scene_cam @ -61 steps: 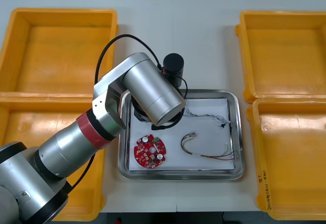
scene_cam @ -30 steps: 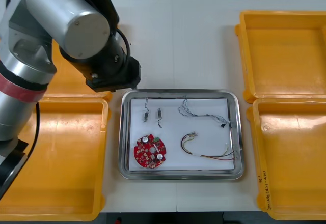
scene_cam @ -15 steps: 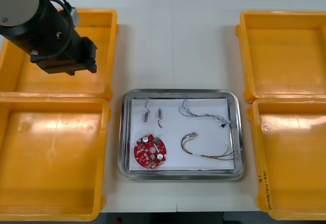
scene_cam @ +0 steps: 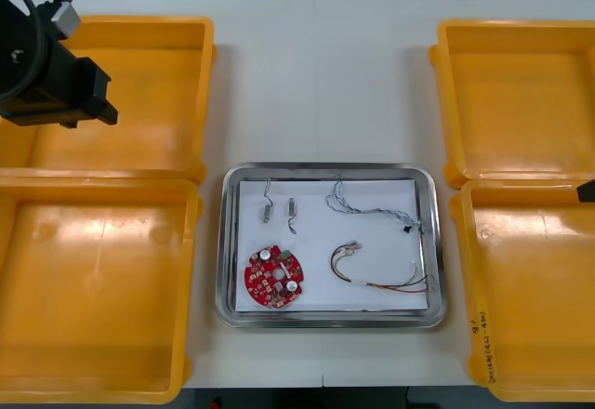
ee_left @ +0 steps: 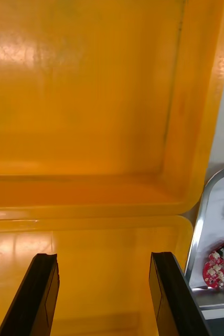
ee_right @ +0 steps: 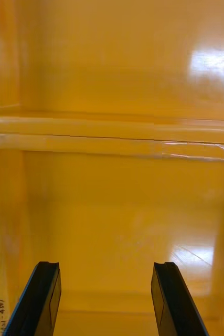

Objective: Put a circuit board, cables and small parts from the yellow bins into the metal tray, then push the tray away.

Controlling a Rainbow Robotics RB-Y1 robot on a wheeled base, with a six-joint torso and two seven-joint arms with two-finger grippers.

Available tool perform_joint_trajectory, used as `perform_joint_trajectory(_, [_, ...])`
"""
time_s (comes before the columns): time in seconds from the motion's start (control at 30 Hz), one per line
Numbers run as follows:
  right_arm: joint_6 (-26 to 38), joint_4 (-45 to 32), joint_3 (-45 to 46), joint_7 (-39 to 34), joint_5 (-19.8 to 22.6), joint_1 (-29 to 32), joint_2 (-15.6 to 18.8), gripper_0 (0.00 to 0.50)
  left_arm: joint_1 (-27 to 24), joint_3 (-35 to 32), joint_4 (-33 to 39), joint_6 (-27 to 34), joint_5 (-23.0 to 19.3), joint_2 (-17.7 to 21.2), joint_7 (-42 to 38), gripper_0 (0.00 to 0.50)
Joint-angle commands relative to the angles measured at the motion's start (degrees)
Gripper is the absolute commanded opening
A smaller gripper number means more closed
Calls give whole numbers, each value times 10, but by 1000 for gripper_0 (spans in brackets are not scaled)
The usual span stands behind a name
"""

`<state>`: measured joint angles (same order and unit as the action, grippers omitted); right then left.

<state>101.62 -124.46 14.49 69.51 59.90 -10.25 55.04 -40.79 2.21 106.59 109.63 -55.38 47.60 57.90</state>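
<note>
1. Tray (scene_cam: 329,320) sits mid-table (scene_cam: 316,74), between two bin pairs.
2. Left far bin (scene_cam: 121,102) lies behind left near bin (scene_cam: 93,288), rims touching.
3. Right far bin (scene_cam: 516,102) lies behind right near bin (scene_cam: 530,288).
4. In tray: circuit board (scene_cam: 274,273) near-left; small metal parts (scene_cam: 266,209) behind it; twisted cable (scene_cam: 372,212) far-right; second cable (scene_cam: 346,277) in front of that.

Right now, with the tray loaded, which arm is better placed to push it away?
Probably the left: the left claw, open over the left yellow plastic bins, has the shiny metal tray close beside it; the right claw, also open, hangs over the right yellow bins.
</note>
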Motion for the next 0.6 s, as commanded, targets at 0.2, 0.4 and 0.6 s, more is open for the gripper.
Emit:
perform_joint_trajectory(0.2, [-20,-21,-104,0,62,-97,26,500,91,-54,75,4,-1,55,100,500])
perform_joint_trajectory(0.4, [-36,-39,-192,1,61,-150,26,500,141,-83,100,4,-15,79,125,500])
perform_joint_trajectory(0.6, [-68,-49,-284,5,61,-201,26,500,188,-106,136,4,-27,90,123,500])
